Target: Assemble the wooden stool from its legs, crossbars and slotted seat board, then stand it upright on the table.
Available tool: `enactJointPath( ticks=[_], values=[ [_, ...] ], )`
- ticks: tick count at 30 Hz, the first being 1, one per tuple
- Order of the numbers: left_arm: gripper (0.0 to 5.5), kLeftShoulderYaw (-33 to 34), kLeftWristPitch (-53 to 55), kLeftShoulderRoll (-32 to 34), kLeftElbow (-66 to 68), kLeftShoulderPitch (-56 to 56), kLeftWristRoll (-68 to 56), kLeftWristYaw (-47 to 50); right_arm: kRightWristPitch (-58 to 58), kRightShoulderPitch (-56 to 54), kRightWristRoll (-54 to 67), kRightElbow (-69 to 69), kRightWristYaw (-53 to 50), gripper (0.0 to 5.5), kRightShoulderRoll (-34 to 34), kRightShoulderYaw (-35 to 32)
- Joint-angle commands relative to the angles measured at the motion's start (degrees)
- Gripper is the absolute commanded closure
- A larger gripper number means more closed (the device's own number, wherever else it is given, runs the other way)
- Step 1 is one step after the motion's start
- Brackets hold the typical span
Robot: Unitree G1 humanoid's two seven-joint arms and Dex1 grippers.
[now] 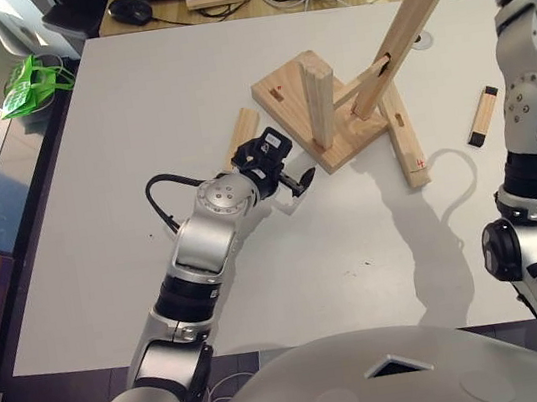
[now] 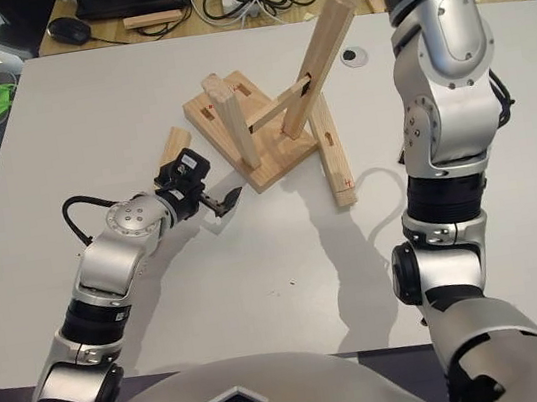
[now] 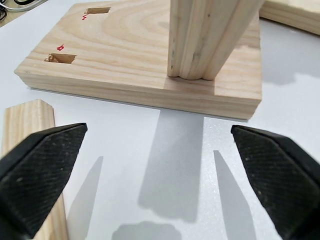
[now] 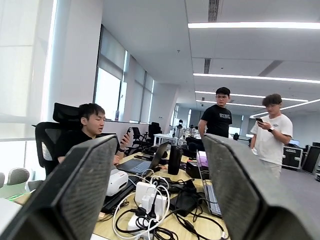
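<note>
Seat board [image 1: 283,98]: lies flat on the table [image 1: 144,179], apparently so that its slots face up for fitting. One leg [image 1: 320,102] stands upright in it, a tilted leg [image 1: 400,35] is tied to that one by a crossbar [image 1: 358,86], and two marked slots [image 3: 62,58] are vacant. Loose stock: a spare leg [image 1: 404,140] lies flat just beside the board, and another piece [image 1: 243,129] lies near the left gripper [image 1: 303,182], which hangs low at the board's near edge, fingers spread and empty. Right gripper [image 4: 159,150]: aimed away from the work, fingers apart, holding nothing.

Bright, even overhead light from ceiling strips [image 4: 252,25]; windows [image 4: 107,92] blown out white. White surface [image 1: 290,279] evenly lit. Soft grey shadows of upright leg [image 1: 320,102] and tilted leg [image 1: 405,34] fall toward robot; seat board [image 3: 125,60] edge throws thin shadow line. Verticals lean at right wrist view edges.
</note>
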Motion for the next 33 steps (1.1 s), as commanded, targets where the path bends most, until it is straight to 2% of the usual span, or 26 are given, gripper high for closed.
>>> enactJointPath(
  ticks=[1, 4, 9, 12, 15, 18, 22, 24, 26, 30, 33],
  values=[
    [0.10, 0.14, -0.28, 0.03, 0.17, 0.03, 0.56, 0.24, 2.70, -1.80, 2.19, -2.74, 1.32, 3.11, 2.34, 2.23],
    [0.10, 0.13, -0.17, 0.27, 0.05, 0.08, 0.62, 0.07, 7.46, 0.77, 3.49, -2.97, 3.50, 3.61, 3.55, 5.68],
    [0.10, 0.11, 0.02, 0.41, -0.29, 0.15, 0.67, 0.02, 27.20, 11.45, 1.57, 4.34, 8.88, 4.49, -0.38, 17.11],
    [0.10, -0.06, -0.04, -0.03, -0.21, 0.08, 0.66, 0.25, 33.27, 13.47, 1.59, 9.41, 7.65, 4.97, 1.24, 17.16],
    [0.10, -0.01, -0.16, 0.06, -0.20, 0.25, 0.73, 0.23, 31.17, 11.70, 2.28, 10.07, 6.19, 5.44, 3.84, 14.26],
    [0.10, 0.10, -0.59, 0.14, 0.38, -0.11, 0.86, 0.18, 23.62, 10.66, 2.04, 9.28, 5.57, 5.47, 5.97, 11.66],
    [0.10, 0.34, -1.80, 0.66, 0.79, 0.09, 0.99, -0.05, 7.46, 7.44, 1.37, 3.98, 1.41, 5.47, 8.99, 5.57],
    [0.10, 2.14, -5.57, -0.19, 1.35, 0.68, 0.15, 0.51, 4.61, 3.95, 2.39, -0.97, 0.70, 5.47, 9.99, 4.43],
    [0.10, 6.09, -12.56, -3.15, 2.83, 0.97, -2.00, 2.30, 6.26, 0.22, 4.74, -4.28, 1.33, 5.47, 10.92, 4.76],
    [0.10, 25.41, -27.75, -14.43, 8.36, -1.00, -11.81, 15.43, 18.77, -9.72, 13.98, -4.63, 4.81, 5.47, 15.52, 8.85],
    [0.10, 37.34, -34.13, -16.39, 14.36, -3.99, -15.55, 25.70, 24.27, -14.48, 17.18, -0.13, 4.86, 5.47, 20.83, 11.24]
  ],
)
